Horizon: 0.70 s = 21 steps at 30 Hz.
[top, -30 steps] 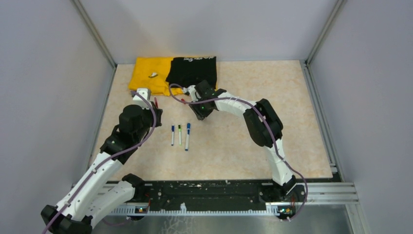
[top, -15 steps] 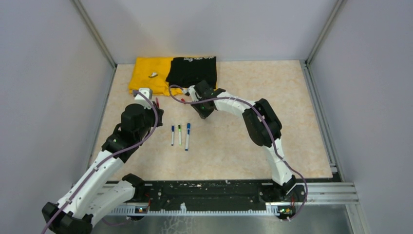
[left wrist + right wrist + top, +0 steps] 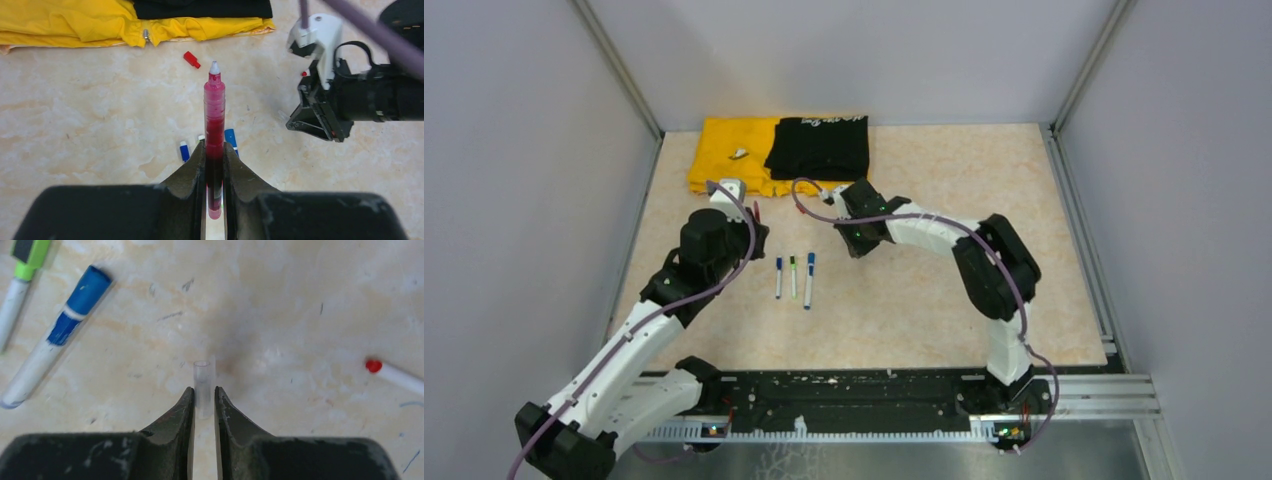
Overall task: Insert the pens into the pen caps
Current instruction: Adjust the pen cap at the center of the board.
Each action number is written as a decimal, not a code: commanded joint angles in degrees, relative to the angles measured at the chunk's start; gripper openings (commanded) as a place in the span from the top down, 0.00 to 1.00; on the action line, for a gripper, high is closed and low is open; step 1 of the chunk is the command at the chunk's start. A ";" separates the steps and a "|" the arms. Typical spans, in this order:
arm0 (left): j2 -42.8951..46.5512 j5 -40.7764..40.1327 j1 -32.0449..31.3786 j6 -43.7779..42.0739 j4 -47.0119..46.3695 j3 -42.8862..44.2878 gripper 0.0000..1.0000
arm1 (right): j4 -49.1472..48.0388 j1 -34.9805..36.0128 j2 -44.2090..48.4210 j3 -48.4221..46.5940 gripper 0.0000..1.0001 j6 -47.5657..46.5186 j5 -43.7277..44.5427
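Note:
In the left wrist view, my left gripper (image 3: 215, 147) is shut on a dark red pen (image 3: 214, 105), which points away with its pale bare tip ahead, held above the table. A small red pen cap (image 3: 191, 59) lies beyond that tip, near the yellow cloth. My right gripper (image 3: 203, 390) is shut on a short clear pen cap (image 3: 202, 372), its open end facing away. From above, the left gripper (image 3: 752, 218) and right gripper (image 3: 852, 243) flank three capped pens (image 3: 793, 277) lying side by side.
A yellow cloth (image 3: 724, 150) and a black cloth (image 3: 819, 145) lie folded at the back of the table. In the right wrist view, a white barrel with a red end (image 3: 395, 376) lies to the right, and blue-capped (image 3: 55, 337) and green-capped (image 3: 27, 260) pens lie at the left.
My right gripper has closed on the clear cap and the right arm has shifted to the right. The left arm has edged forward and to the right, still holding the red pen.

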<state>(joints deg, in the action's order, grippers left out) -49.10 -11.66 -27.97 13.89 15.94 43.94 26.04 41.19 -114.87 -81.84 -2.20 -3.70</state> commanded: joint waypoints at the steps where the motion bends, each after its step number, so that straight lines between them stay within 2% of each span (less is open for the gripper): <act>1: -1.80 7.44 0.21 1.54 -4.12 1.27 1.00 | -9.80 -0.98 15.52 8.12 0.99 9.64 -5.09; 5: -4.50 22.77 0.22 0.87 -9.30 1.62 1.00 | -18.43 -2.86 26.61 18.40 0.99 16.24 -14.14; 9: -7.05 33.52 0.13 1.97 -13.53 2.91 1.00 | -23.71 -3.04 36.67 24.58 0.98 19.02 -22.06; 15: -9.97 45.06 -0.32 1.61 -15.50 6.58 1.00 | -31.13 -3.04 48.50 29.85 0.99 21.31 -29.65; 21: -10.64 51.77 -2.08 1.61 -19.14 8.00 1.00 | -33.51 -3.10 56.36 31.96 1.00 19.37 -31.93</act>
<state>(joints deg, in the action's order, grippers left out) -59.77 31.55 -28.86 15.59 1.83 49.98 -1.28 38.33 -63.42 -50.65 17.80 -31.53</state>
